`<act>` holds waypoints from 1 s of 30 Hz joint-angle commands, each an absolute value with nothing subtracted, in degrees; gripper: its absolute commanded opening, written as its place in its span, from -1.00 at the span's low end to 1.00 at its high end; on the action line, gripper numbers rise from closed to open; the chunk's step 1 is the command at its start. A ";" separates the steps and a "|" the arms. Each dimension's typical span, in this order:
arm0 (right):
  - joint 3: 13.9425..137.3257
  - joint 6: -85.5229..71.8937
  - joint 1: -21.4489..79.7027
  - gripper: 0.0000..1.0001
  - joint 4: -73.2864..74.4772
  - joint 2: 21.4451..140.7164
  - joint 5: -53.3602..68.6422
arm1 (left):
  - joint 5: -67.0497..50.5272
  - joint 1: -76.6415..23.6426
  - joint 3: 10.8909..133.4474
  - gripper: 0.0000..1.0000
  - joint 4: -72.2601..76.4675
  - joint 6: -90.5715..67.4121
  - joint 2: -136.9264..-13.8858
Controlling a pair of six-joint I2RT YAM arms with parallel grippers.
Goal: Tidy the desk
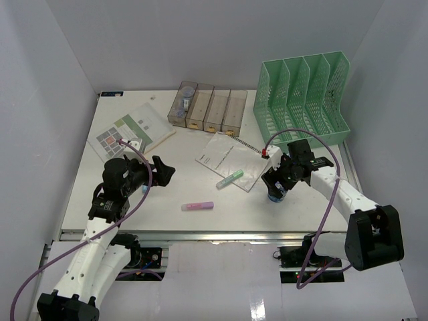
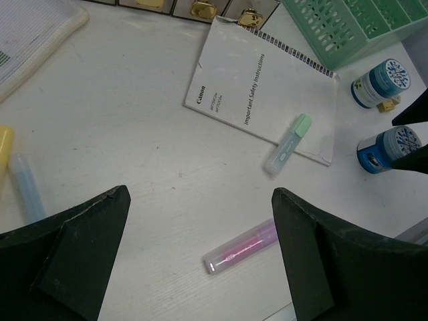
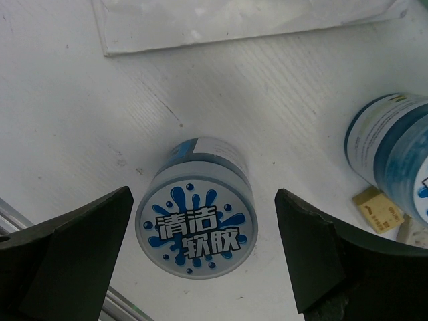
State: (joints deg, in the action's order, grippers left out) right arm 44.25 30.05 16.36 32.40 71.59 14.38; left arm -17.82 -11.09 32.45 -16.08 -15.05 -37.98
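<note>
On the white desk (image 1: 160,214) a pink highlighter (image 1: 197,206) lies near the front rail. My left gripper (image 1: 160,170) hovers open above and left of it; in the left wrist view the pink highlighter (image 2: 241,247) lies between the two fingers, closer to the right one. A green highlighter (image 2: 287,144) rests on a white Canon booklet (image 2: 254,87). My right gripper (image 1: 274,182) is open, its jaws either side of an upright blue-lidded jar (image 3: 197,224) without touching it. A second blue jar (image 3: 391,160) stands just behind it.
A green mesh file rack (image 1: 304,100) stands at the back right, with a row of clear brownish bins (image 1: 207,107) at the back centre. A printed notebook (image 1: 130,134) lies back left. Yellow (image 2: 3,144) and blue (image 2: 25,187) pens lie at the left. A brass clip (image 3: 374,207) sits by the second jar.
</note>
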 commanded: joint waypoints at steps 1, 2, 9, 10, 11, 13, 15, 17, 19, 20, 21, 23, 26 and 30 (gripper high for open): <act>44.64 30.33 16.88 0.94 34.98 70.38 13.34 | -16.61 -10.90 33.22 0.96 -16.08 -15.29 -36.92; 44.23 30.53 16.96 0.93 34.90 69.85 12.89 | -16.61 -10.86 33.27 0.96 -16.08 -15.33 -37.00; 43.24 31.63 17.05 0.59 34.20 68.20 12.90 | -16.09 -10.90 33.22 0.96 -16.08 -15.73 -37.35; 43.28 31.72 17.09 0.54 34.32 68.46 13.13 | -16.04 -10.90 33.22 0.96 -16.13 -15.73 -37.31; 43.33 31.81 17.14 0.49 34.45 68.72 13.35 | -16.00 -10.90 33.22 0.96 -16.17 -15.73 -37.27; 43.15 32.04 17.45 0.46 34.41 69.01 13.76 | -15.95 -10.90 33.26 0.96 -16.22 -15.87 -37.13; 43.07 32.34 17.58 0.39 34.28 69.37 13.62 | -15.83 -10.91 33.22 0.96 -16.25 -16.01 -36.90; 43.07 32.45 17.58 0.29 34.22 69.90 13.62 | -15.96 -10.93 33.17 0.96 -16.17 -16.14 -36.72; 43.20 32.61 17.75 0.12 34.12 70.35 13.45 | -15.90 -10.90 33.13 0.96 -16.17 -16.25 -36.55; 43.59 32.61 17.75 -0.08 34.28 70.66 13.45 | -15.82 -10.90 33.13 0.96 -16.17 -16.17 -36.48; 43.91 32.61 17.75 -0.19 35.00 70.66 13.69 | -15.82 -10.90 33.13 0.96 -16.17 -16.17 -36.47; 44.81 33.04 17.67 -0.45 35.84 70.49 14.23 | -15.82 -10.90 33.13 0.96 -16.17 -16.09 -36.47; 46.96 34.09 17.75 -0.64 38.30 69.31 16.46 | -15.73 -10.94 33.22 0.96 -16.26 -16.08 -36.39; 51.61 36.11 17.67 -0.76 41.14 67.26 19.78 | -15.54 -10.90 33.22 0.96 -16.26 -16.08 -36.04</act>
State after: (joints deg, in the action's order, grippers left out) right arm 45.23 33.64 17.34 37.70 69.58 14.92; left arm -16.23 -11.09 32.45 -16.33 -15.94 -37.22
